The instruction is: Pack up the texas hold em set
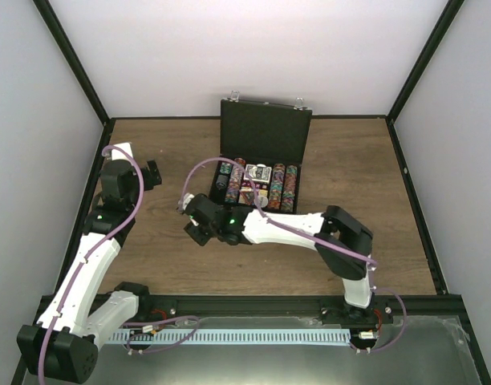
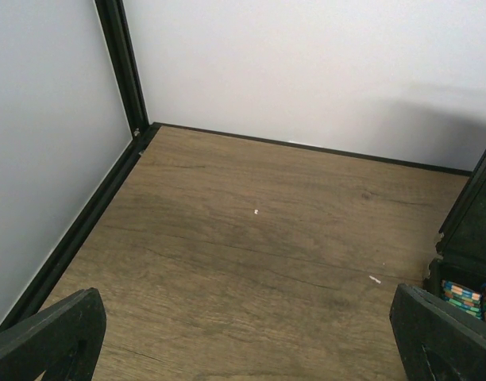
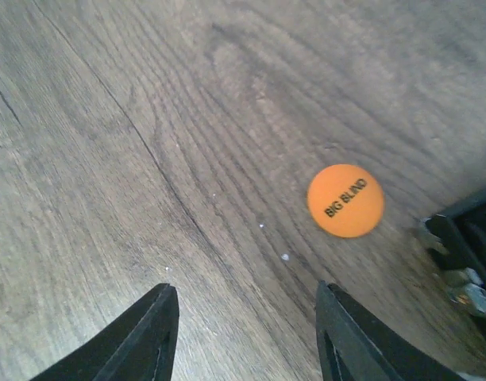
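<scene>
The black hinged case (image 1: 265,132) of the texas hold em set stands open at the back middle, its tray holding rows of multicoloured chips (image 1: 279,192) and a card deck (image 1: 259,174). An orange disc (image 3: 345,201) marked BIG BLIND lies flat on the wood, ahead and to the right of my right gripper (image 3: 247,321). That gripper is open with only bare table between its fingers. It hovers left of the case (image 3: 465,238), low over the table (image 1: 196,224). My left gripper (image 2: 243,349) is wide open and holds nothing, at the far left (image 1: 153,172). The case's side (image 2: 475,210) and some chips (image 2: 465,295) show at its right.
White walls with black frame rails (image 1: 77,72) enclose the wooden table (image 1: 165,265) on three sides. A black rail (image 2: 120,55) runs along the left wall in the left wrist view. The arm bases sit on a black bar (image 1: 253,305) at the near edge.
</scene>
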Robot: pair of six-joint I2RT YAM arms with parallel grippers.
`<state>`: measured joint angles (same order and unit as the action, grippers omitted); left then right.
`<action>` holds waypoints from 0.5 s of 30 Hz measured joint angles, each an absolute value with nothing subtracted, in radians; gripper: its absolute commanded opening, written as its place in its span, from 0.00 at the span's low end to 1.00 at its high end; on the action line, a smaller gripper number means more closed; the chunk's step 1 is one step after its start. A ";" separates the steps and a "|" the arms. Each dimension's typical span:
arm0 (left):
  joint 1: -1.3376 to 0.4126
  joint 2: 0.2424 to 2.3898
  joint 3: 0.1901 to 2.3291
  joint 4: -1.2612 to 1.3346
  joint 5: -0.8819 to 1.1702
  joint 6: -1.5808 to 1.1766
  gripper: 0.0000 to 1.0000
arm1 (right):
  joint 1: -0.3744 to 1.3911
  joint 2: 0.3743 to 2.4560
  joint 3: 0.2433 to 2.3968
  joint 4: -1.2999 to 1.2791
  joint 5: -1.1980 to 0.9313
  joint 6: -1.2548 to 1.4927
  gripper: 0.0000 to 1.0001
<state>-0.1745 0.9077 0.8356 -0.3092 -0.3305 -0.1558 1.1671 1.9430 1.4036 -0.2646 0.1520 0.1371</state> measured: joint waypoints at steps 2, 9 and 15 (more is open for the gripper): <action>-0.175 0.908 0.836 -0.309 -0.329 -0.156 1.00 | 1.157 1.894 1.382 -0.268 0.158 0.159 0.52; -0.175 0.908 0.836 -0.309 -0.318 -0.155 1.00 | 1.107 1.931 1.429 -0.331 0.150 0.235 0.60; -0.176 0.908 0.836 -0.310 -0.309 -0.155 1.00 | 1.103 2.119 1.620 -0.432 0.138 0.284 0.69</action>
